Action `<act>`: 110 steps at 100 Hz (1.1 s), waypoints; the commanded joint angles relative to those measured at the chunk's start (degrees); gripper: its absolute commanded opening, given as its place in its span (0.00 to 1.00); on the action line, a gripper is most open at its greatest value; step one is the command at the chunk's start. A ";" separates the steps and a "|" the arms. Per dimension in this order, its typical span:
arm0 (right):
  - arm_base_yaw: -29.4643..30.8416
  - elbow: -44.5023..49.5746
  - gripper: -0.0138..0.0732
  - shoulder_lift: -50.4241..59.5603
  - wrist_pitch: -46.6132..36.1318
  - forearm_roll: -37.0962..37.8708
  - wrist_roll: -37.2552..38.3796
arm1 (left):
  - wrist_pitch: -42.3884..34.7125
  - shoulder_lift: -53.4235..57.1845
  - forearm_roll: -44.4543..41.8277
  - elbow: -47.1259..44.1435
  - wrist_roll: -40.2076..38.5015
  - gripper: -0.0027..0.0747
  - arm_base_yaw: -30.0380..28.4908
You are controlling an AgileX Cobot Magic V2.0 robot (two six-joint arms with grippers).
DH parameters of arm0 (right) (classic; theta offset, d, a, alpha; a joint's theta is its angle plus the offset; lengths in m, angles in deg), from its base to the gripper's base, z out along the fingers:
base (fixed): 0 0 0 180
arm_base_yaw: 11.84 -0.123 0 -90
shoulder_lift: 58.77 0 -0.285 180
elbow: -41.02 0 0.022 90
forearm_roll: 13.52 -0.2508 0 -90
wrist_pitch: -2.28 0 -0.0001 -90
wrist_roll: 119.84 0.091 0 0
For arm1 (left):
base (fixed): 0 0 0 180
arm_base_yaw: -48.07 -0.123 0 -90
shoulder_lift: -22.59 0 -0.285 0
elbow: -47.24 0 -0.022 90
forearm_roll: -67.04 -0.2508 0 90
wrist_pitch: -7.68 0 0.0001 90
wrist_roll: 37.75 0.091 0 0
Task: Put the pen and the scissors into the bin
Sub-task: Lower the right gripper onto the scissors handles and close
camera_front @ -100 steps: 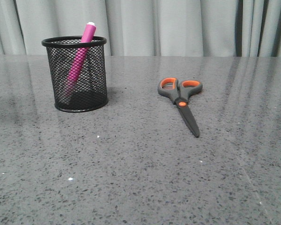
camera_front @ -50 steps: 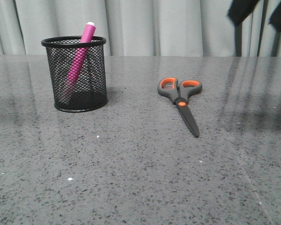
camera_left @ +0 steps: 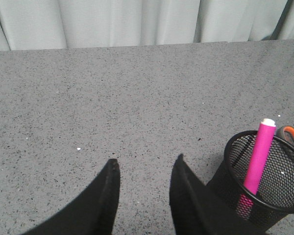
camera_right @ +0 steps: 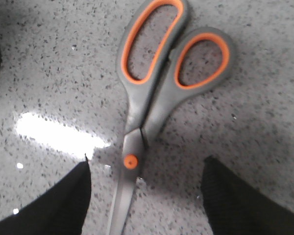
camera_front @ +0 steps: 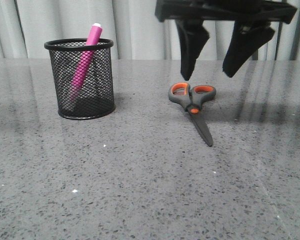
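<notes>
The magenta pen stands tilted inside the black mesh bin at the left; both also show in the left wrist view, the pen in the bin. The scissors lie flat and closed on the table, handles away from me. My right gripper hangs open above the scissors' handles, not touching them; in the right wrist view the scissors lie between its spread fingers. My left gripper is open and empty over bare table beside the bin.
The grey speckled table runs back to a pale curtain. A bright glare patch lies on the table beside the scissors.
My right gripper has come down from the top right into view and moved left, now hanging over the scissors' handles. Pen, bin and scissors have not moved.
</notes>
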 commanded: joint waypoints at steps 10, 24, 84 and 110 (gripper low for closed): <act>-0.11 -3.22 0.66 -1.09 -1.99 -1.38 0.18 | -2.01 1.16 2.03 1.53 -0.50 0.33 -0.01; -0.11 -4.57 0.66 -3.34 -2.02 -1.87 0.47 | -2.01 1.16 2.14 1.53 -0.50 0.33 -0.01; 0.00 -5.32 0.66 -6.33 -3.90 0.14 3.16 | -2.20 1.16 2.14 1.53 -0.50 0.33 -0.01; 0.00 -5.32 0.66 -7.60 -2.75 3.63 5.77 | -2.20 1.16 2.14 1.53 -0.50 0.33 -0.01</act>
